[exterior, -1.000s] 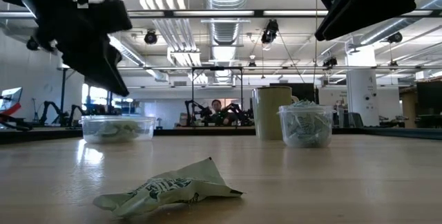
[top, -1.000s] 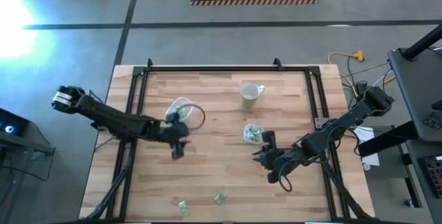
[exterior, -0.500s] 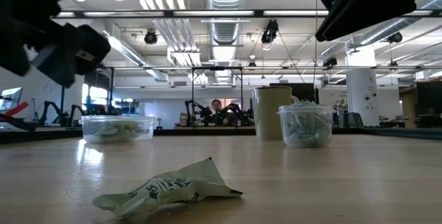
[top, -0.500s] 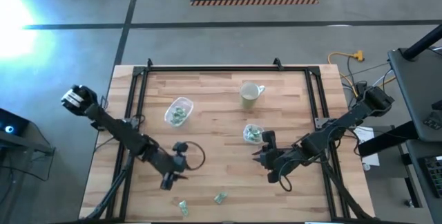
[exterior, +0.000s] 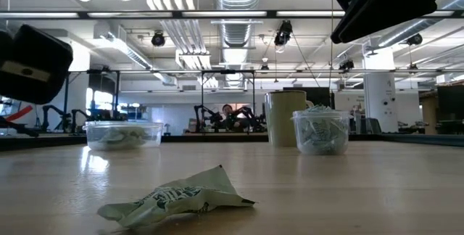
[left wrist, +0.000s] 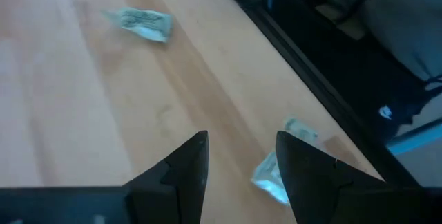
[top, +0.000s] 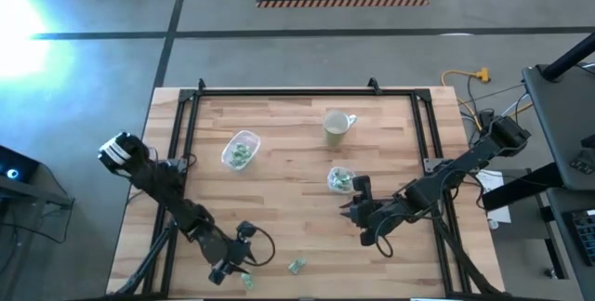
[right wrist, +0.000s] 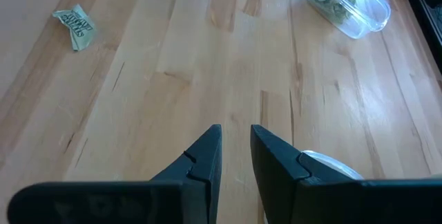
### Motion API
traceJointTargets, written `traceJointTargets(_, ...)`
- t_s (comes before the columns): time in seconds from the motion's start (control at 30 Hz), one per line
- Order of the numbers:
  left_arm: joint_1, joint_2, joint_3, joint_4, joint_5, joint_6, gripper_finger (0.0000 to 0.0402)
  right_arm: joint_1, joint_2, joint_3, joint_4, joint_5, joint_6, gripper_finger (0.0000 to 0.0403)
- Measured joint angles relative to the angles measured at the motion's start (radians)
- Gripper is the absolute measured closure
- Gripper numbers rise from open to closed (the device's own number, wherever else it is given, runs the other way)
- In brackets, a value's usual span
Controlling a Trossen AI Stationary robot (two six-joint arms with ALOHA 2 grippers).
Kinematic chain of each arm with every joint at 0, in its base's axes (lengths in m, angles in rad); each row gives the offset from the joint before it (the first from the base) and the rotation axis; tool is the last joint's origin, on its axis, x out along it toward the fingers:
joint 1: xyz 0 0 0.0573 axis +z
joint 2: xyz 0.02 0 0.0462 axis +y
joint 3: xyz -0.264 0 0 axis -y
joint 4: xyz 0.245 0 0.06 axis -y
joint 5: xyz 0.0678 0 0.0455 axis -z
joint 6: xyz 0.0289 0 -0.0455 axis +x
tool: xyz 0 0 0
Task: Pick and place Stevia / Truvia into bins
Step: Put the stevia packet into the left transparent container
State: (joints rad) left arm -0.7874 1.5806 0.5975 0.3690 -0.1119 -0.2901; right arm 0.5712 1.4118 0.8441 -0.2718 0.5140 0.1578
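Two green-and-white Stevia packets lie flat near the table's near edge, one (top: pixel 246 281) and another (top: pixel 296 266). My left gripper (top: pixel 232 270) hovers open just left of the first packet (left wrist: pixel 280 172), which shows beside one finger; the other packet (left wrist: pixel 141 23) lies farther off. The wide clear bin (top: pixel 240 150) and the small clear cup (top: pixel 339 180) both stand on the table and hold packets. My right gripper (top: pixel 358 211) hangs still beside the small cup, its fingers (right wrist: pixel 235 144) a narrow gap apart with nothing between them.
A pale mug (top: pixel 336 126) stands at the far middle of the table. A black frame (top: pixel 186 143) runs along the table's left, far and right sides. In the low view one crumpled packet (exterior: pixel 177 195) lies close by. Bare wood lies between the bins and the near edge.
My left gripper has swung from above the wide bin toward the table's near edge and down, tipping and rolling on the way. It now hangs low beside the packets there, its fingers as far apart as before.
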Motion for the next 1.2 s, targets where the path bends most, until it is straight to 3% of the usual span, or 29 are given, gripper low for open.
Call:
traceJointTargets(0.5, -0.050, 0.150, 0.007, 0.192, 0.003, 0.009, 0.0249, 0.000, 0.000, -0.017, 0.001, 0.001, 0.018, 0.0335)
traceJointTargets(0.87, -0.052, 0.196, 0.006, 0.204, 0.002, 0.008, 0.0253, 0.000, 0.000, -0.023, 0.002, 0.001, 0.022, 0.0335)
traceJointTargets(1.0, -0.052, 0.196, -0.001, 0.206, 0.001, 0.008, 0.0281, 0.000, 0.000, -0.024, 0.002, 0.001, 0.024, 0.0335)
traceJointTargets(1.2, -0.052, 0.194, -0.015, 0.208, -0.005, 0.006, 0.0359, 0.000, 0.000, -0.027, 0.001, 0.001, 0.026, 0.0335)
